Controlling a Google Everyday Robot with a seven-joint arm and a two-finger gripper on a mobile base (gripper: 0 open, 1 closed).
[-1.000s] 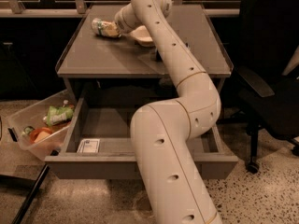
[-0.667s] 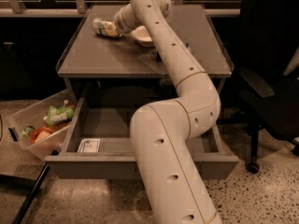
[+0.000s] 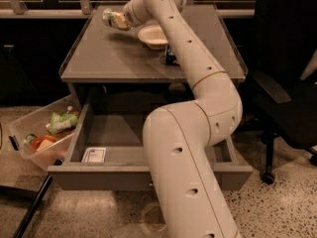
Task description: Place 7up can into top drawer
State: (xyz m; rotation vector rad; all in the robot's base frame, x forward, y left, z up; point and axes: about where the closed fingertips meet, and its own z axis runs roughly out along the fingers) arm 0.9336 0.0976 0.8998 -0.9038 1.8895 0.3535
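Note:
The 7up can (image 3: 113,20), pale green and white, is held tilted on its side just above the far left of the grey table (image 3: 109,58). My gripper (image 3: 125,17) is shut on its right end. The top drawer (image 3: 119,133) is pulled open below the table. Its front panel (image 3: 94,176) faces me, and my arm's lower links hide its middle and right part.
A white bowl (image 3: 153,35) sits on the table right of the can. A dark can (image 3: 170,56) stands beside my arm. A white card (image 3: 94,155) lies in the drawer. A clear bin (image 3: 22,128) of snacks sits on the floor at left. A black chair (image 3: 287,78) stands at right.
The can has risen off the table and shifted slightly right with my gripper. The drawer and bowl have not moved.

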